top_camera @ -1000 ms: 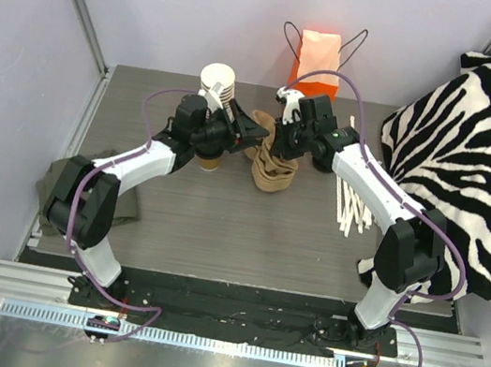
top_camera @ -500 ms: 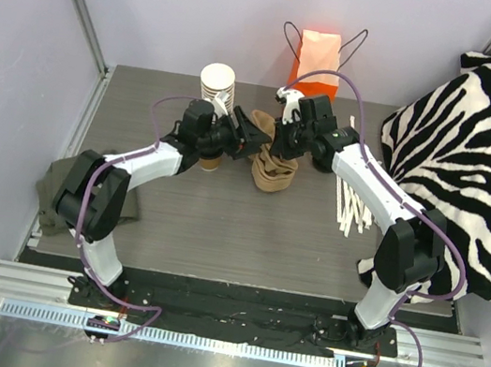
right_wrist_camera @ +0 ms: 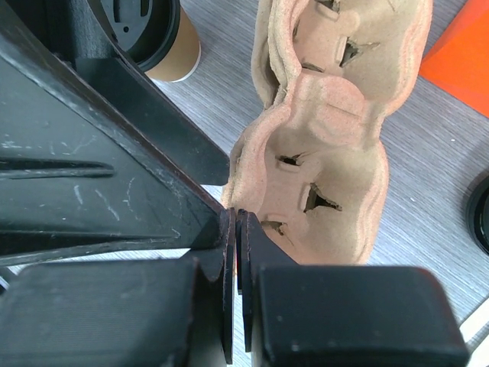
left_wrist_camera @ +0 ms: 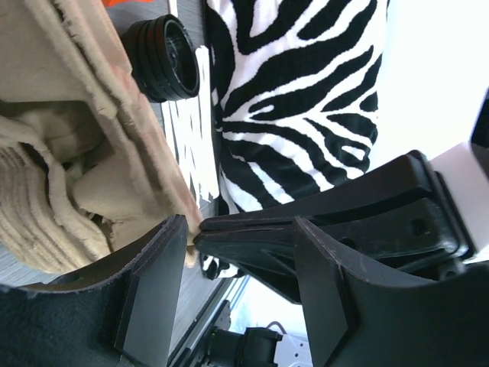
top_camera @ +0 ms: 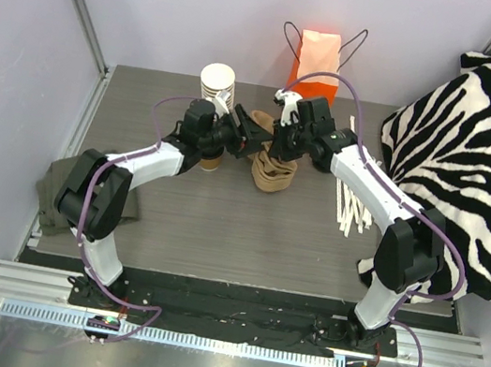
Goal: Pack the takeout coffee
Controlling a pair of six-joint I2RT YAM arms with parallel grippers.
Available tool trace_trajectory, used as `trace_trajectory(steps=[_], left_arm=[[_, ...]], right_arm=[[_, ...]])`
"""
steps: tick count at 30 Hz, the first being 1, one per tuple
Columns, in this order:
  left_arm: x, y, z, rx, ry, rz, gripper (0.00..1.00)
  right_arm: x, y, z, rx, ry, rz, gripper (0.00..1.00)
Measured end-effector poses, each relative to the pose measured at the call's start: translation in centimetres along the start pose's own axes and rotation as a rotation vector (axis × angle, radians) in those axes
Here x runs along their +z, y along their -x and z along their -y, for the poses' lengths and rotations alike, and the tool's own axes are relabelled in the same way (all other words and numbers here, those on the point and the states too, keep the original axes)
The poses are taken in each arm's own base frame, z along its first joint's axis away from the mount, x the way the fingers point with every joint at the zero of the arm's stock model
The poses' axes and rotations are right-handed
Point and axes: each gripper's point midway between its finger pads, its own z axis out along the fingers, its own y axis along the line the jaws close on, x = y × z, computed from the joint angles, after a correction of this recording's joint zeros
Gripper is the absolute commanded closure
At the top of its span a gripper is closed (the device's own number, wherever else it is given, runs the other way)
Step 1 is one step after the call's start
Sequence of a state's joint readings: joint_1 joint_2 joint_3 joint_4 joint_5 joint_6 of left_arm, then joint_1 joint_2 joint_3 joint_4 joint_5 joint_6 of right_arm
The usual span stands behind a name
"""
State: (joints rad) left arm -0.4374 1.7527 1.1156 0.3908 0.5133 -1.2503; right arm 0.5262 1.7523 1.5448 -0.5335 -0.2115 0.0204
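Table (top_camera: pixel 219 226): takeout coffee (top_camera: pixel 209 162) beside left gripper (top_camera: pixel 251 131)

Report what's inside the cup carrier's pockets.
The cup carrier pockets facing the right wrist camera are empty. Its near corner is hidden behind the jaws of the right gripper.

Coffee cup (right_wrist_camera: pixel 164 46), brown w/ blk lid, upright.

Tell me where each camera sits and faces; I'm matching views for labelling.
Top external: above and behind the robot, looking down on the table; the left arm and right arm show.
Left wrist: on the left arm, facing across the pulp carrier toward the zebra cloth; the open left gripper shows.
Right wrist: on the right arm, looking down at the carrier and takeout coffee; the shut right gripper shows.
Shared: the carrier appears in all three.
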Motion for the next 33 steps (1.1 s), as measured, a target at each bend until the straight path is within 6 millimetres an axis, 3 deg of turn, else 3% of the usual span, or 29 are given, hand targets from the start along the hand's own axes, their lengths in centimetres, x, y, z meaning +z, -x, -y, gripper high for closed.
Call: trace_trajectory(steps=[7,17,27,33], left_arm=[[0.2,0.3,0.5,0.003,-0.011,0.005,0.41],[0.5,0.2,-0.3,-0.001,0.003,0.004,0.41],[0.9,0.1,-1.4,-0.002,0.024,-0.001,0.41],[0.9,-0.1,-3.0,0.007,0.085,-0.002,0.41]], right_arm=[[0.1,-0.1,0.0,0.000,0.000,-0.002,0.99],[0.1,-0.1,0.0,0.001,0.001,-0.001,0.99],[0.1,-0.3,0.1,0.002,-0.004,-0.006,0.99],[-0.1,-0.1,0.0,0.001,-0.003,-0.009,0.99]])
